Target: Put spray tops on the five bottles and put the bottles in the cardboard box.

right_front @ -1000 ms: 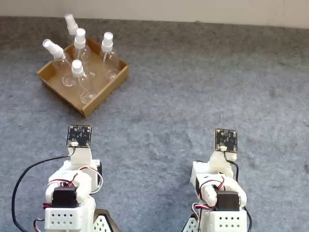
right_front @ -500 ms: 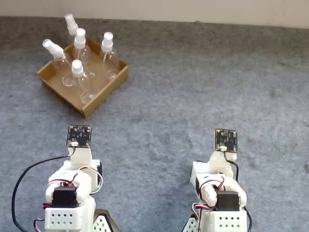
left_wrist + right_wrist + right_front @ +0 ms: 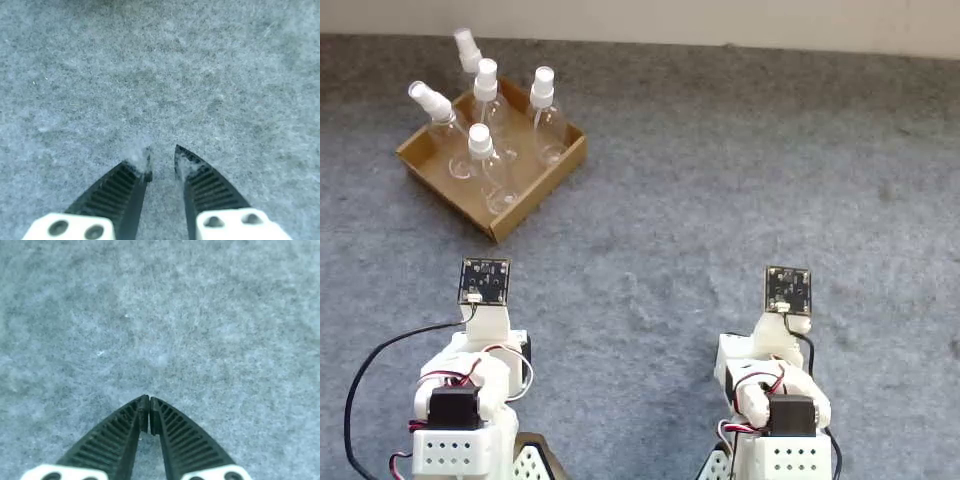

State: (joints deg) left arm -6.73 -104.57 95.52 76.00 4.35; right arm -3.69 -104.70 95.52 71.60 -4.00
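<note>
The left pincer (image 3: pixel 163 160) hangs just over the grey counter (image 3: pixel 740 170), its jaws a narrow gap apart and holding nothing. The right pincer (image 3: pixel 149 412) is closed tip to tip, also empty. The box (image 3: pixel 545 180) sits well ahead of the left pincer and far off to the left of the right one. All five capped bottles (image 3: pixel 548 125) stand inside it.

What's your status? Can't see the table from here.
Left hand slightly open, empty. Right hand shut, empty. Five capped bottles in box.
</note>
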